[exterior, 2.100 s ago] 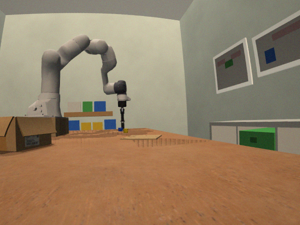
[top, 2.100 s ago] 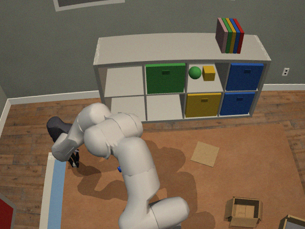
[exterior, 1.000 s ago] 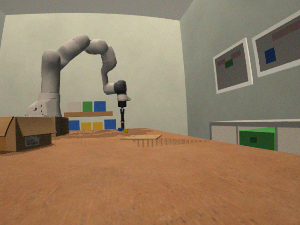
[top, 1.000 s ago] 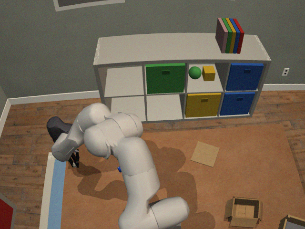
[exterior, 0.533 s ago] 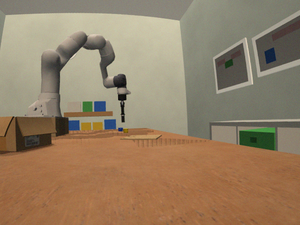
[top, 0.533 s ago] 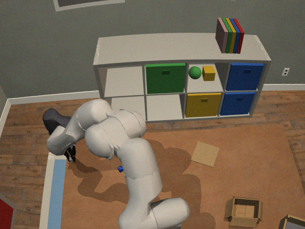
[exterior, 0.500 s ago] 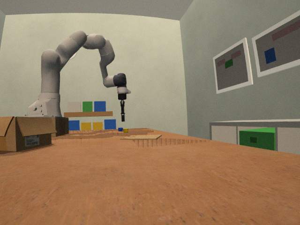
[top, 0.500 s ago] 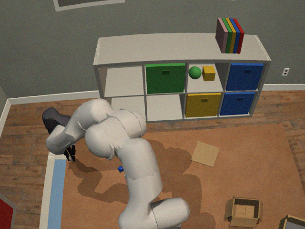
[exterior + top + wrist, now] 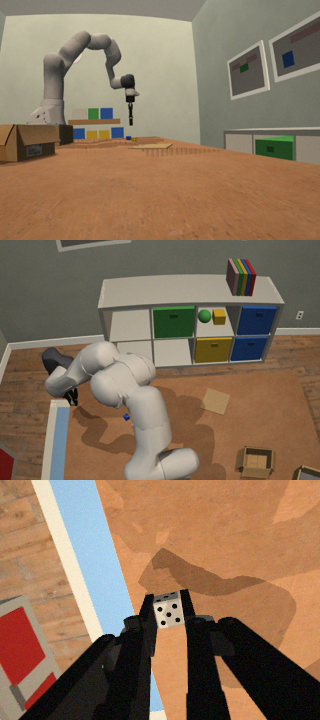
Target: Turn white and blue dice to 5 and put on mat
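As we grip the white die (image 9: 72, 402) (image 9: 169, 614) in our closed gripper (image 9: 73, 404) (image 9: 131, 125) (image 9: 168, 605), the blue die (image 9: 126, 416) (image 9: 128, 137) lies well apart from the mat (image 9: 215, 401) (image 9: 152, 146).

Your top view looked steeply down from high over the arm (image 9: 152, 415) (image 9: 53, 77) — your low exterior faced it across the tabletop (image 9: 258, 420) (image 9: 180, 186) (image 9: 240, 535) — your wrist view peered closely down between the fingers

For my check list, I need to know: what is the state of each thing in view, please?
Claw: shut on white die, raised.
White die: held, five-dot face towards the wrist camera.
Blue die: off the mat.
Yellow die: off the mat.
Mat: lying flat.
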Controlling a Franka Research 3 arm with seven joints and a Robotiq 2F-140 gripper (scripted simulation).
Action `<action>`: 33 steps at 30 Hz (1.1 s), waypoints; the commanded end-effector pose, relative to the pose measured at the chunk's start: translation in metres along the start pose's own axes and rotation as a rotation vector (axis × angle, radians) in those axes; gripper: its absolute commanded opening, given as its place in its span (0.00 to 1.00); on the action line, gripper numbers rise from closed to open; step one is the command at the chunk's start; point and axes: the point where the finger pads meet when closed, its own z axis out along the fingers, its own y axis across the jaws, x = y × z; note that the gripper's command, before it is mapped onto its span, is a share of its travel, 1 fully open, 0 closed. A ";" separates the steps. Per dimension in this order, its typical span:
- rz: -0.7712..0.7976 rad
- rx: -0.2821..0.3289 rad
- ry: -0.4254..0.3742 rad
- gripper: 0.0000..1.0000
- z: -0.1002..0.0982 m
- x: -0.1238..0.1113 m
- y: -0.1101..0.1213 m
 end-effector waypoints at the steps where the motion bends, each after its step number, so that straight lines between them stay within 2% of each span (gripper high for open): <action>1: -0.010 -0.007 -0.009 0.21 0.001 -0.003 0.002; 3: -0.009 -0.007 -0.009 0.21 0.001 -0.003 0.003; 5: -0.001 -0.009 -0.009 0.21 0.002 0.008 0.015; 7: 0.027 -0.013 -0.009 0.21 0.003 0.040 0.056; 8: 0.027 -0.013 -0.009 0.21 0.003 0.040 0.056; 9: 0.049 -0.016 -0.009 0.21 0.003 0.056 0.081; 10: 0.049 -0.016 -0.009 0.21 0.003 0.063 0.089; 13: 0.049 -0.016 -0.009 0.21 0.003 0.063 0.089; 14: 0.076 -0.019 -0.010 0.21 0.003 0.087 0.132; 15: 0.108 -0.022 -0.011 0.21 0.004 0.098 0.158; 17: 0.108 -0.022 -0.011 0.21 0.003 0.112 0.184; 18: 0.108 -0.022 -0.011 0.21 0.003 0.112 0.184; 19: 0.145 -0.024 -0.013 0.21 0.004 0.124 0.223; 20: 0.145 -0.024 -0.013 0.21 0.003 0.131 0.240; 21: 0.145 -0.024 -0.013 0.21 0.003 0.133 0.243; 22: 0.184 -0.025 -0.014 0.21 0.003 0.139 0.279; 24: 0.184 -0.025 -0.014 0.21 0.003 0.149 0.308; 25: 0.226 -0.025 -0.015 0.21 0.003 0.149 0.338; 27: 0.226 -0.025 -0.015 0.21 0.002 0.158 0.376; 30: 0.226 -0.025 -0.015 0.21 0.002 0.158 0.376; 31: 0.269 -0.024 -0.016 0.21 0.000 0.159 0.444; 32: 0.269 -0.024 -0.016 0.21 0.000 0.159 0.444; 33: 0.310 -0.022 -0.016 0.21 0.000 0.153 0.473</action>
